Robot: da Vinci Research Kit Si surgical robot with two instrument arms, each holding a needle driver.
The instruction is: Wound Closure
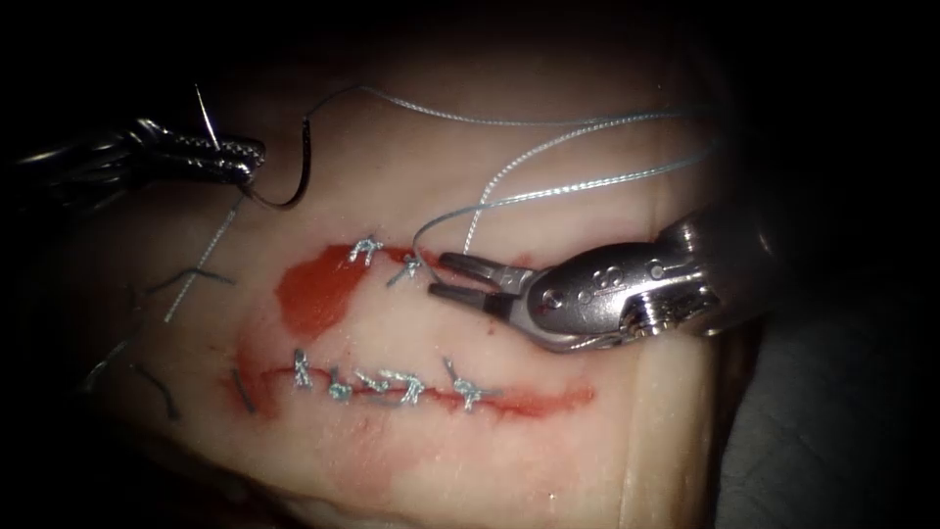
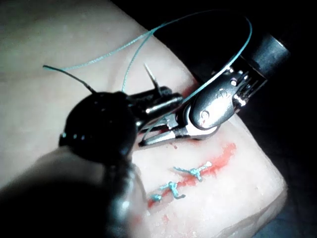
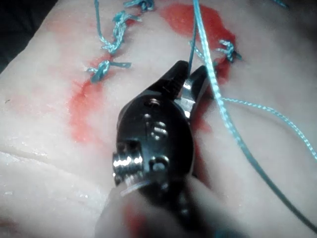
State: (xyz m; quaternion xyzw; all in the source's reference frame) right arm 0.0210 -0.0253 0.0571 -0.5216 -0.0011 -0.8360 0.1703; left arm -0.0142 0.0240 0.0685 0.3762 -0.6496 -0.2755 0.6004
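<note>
Needle (image 1: pixel 294 181) handling looks delicate: a thin, stiff, polished curve, light and likely to swivel or slip unless clamped squarely across the body, away from the fragile point and the thread end. The left tool (image 1: pixel 240 157) has its jaws closed on the needle near its tip end, up and left of the upper cut and clear of the tissue (image 1: pixel 587 460); the sharp tip pokes up above the jaws. The thread (image 1: pixel 548 147) is soft, limp and braided, best taken gently; it runs from the needle's tail across the tissue and loops down to the upper cut just right of the knots, where it passes through the tissue untied. The right tool (image 1: pixel 448 276) sits just right of those knots, jaws narrowly parted and holding nothing. About 6 tied stitches (image 1: pixel 392 384) and red fluid (image 1: pixel 318 289) mark the 2 cuts.
</note>
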